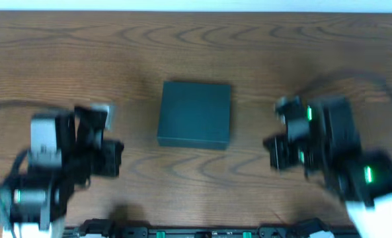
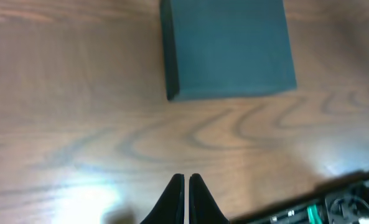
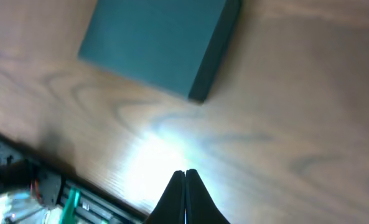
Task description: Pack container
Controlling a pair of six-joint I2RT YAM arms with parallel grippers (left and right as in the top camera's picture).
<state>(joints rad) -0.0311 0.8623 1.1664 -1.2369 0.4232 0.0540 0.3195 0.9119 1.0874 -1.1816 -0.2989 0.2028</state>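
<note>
The container (image 1: 195, 114) is a dark matte rectangular box, lid shut, lying flat at the middle of the wooden table. It also shows at the top of the left wrist view (image 2: 228, 48) and of the right wrist view (image 3: 159, 43). My left gripper (image 1: 116, 158) is to the left of the box and nearer the front edge; its fingers (image 2: 186, 179) are shut and empty above bare wood. My right gripper (image 1: 272, 152) is to the right of the box; its fingers (image 3: 185, 173) are shut and empty above bare wood. No snack packets are in view.
A black rail with green-lit parts (image 1: 202, 233) runs along the table's front edge, also showing in the left wrist view (image 2: 333, 205) and the right wrist view (image 3: 41, 186). Cables arc from both arms. A bright glare lies on the wood (image 3: 153, 155).
</note>
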